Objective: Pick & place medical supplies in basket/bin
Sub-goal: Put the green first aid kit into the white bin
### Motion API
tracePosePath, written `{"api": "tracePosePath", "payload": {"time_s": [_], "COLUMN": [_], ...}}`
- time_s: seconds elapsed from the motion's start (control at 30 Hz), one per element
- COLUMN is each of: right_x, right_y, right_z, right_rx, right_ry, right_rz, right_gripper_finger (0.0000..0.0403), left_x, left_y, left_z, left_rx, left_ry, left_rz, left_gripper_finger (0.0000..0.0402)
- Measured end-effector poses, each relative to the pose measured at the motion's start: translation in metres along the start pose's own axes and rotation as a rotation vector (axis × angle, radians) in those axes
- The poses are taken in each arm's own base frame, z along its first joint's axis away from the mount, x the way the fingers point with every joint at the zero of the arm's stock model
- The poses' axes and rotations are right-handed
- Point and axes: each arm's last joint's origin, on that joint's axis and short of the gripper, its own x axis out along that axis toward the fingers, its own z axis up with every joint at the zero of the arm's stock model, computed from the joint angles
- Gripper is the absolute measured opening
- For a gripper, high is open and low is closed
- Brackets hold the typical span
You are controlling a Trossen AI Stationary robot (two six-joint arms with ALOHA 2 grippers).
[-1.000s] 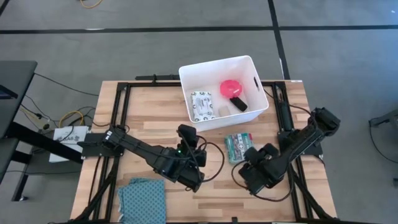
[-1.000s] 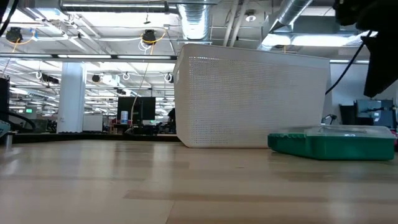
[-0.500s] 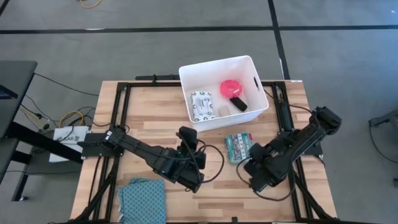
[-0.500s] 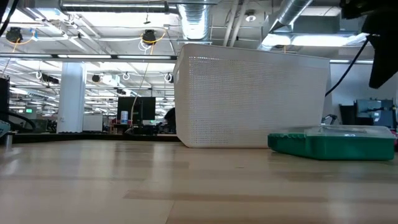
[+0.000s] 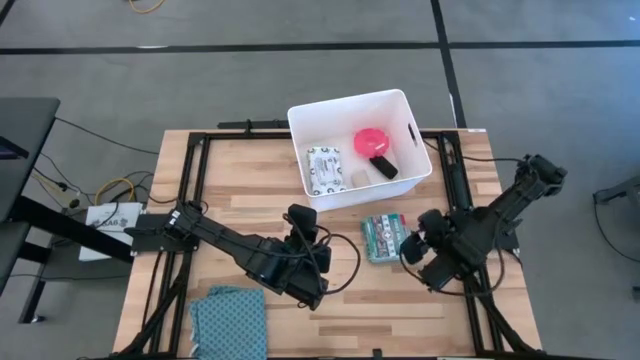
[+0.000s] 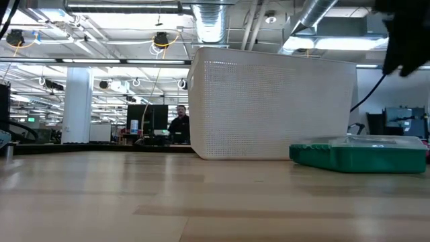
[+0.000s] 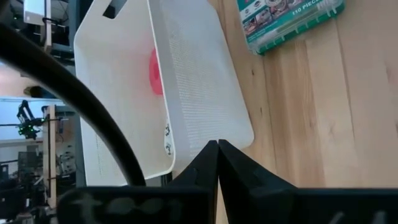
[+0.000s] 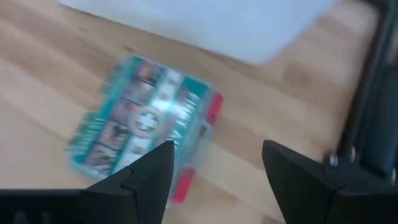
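Green-and-red printed pack (image 5: 384, 237) lies flat on the wooden table (image 5: 240, 190), centre-right of the high view, just below the large white rectangular plastic tub (image 5: 400, 103) and apart from it. Long axis runs roughly top to bottom. It's the only supply I can see outside the tub.

Right gripper (image 5: 412, 244) sits just right of the pack, clearly the nearer arm. Its fingers (image 8: 144, 177) are spread wide and hold nothing; the wrist view shows the pack (image 8: 144, 122) ahead, off-centre to one finger's side. My read: shift left over the pack and turn to span its short side.

Left gripper (image 5: 304, 222), centre of the high view, left of the pack, fingertips pressed together, holding nothing.
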Motion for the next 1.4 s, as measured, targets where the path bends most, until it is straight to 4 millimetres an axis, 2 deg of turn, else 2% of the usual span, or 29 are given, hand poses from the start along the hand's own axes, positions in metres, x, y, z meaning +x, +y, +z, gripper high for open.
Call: {"api": "tracePosePath", "payload": {"time_s": [0.2, 0.3, 0.67, 0.93, 1.4], "right_x": [0.033, 0.045, 0.092, 0.100, 0.101], "right_y": [-0.006, -0.007, 0.002, 0.000, 0.001], "right_z": [-0.006, -0.005, 0.001, 0.009, 0.009], "right_rx": [0.093, 0.103, 0.086, 0.070, 0.053], "right_ry": [0.172, 0.199, 0.276, 0.345, 0.384], "right_rz": [-0.134, -0.159, -0.032, -0.036, -0.025], "right_gripper_finger": [0.0240, 0.0240, 0.0240, 0.0240, 0.0240], "left_x": [0.000, 0.000, 0.000, 0.000, 0.000], "left_y": [0.000, 0.000, -0.001, -0.001, -0.001], "left_z": [0.000, 0.000, 0.000, 0.000, 0.000], "left_rx": [-0.013, -0.014, -0.015, -0.015, -0.030], "left_ry": [0.001, 0.001, 0.004, 0.005, 0.005], "left_rz": [-0.001, -0.004, -0.024, -0.033, -0.034], "left_gripper_finger": [0.0000, 0.0000, 0.0000, 0.0000, 0.0000]}}
